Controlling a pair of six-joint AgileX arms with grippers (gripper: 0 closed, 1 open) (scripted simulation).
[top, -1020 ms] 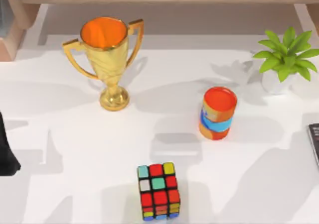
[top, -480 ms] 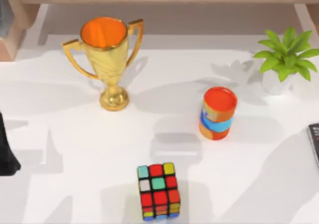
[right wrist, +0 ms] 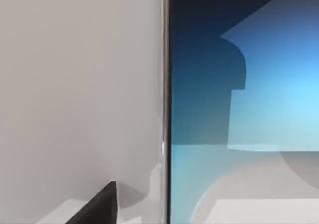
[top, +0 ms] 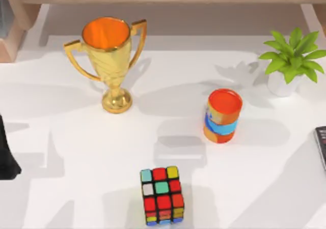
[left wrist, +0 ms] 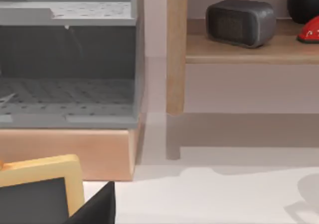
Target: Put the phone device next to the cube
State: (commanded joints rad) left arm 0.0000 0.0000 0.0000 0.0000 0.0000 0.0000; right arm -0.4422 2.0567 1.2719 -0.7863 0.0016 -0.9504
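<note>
The phone [top: 321, 146] lies flat at the table's [top: 76, 152] right edge, well apart from the cube [top: 162, 195] near the front centre. The right wrist camera sits close above the phone's blue face [right wrist: 244, 104]. The left arm [top: 7, 155] is parked at the left edge. Neither gripper's opening can be determined.

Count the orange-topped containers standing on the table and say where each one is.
2. The gold trophy stands at the far left; the striped cylinder stands right of centre, beyond the cube. More could lie outside the view.
</note>
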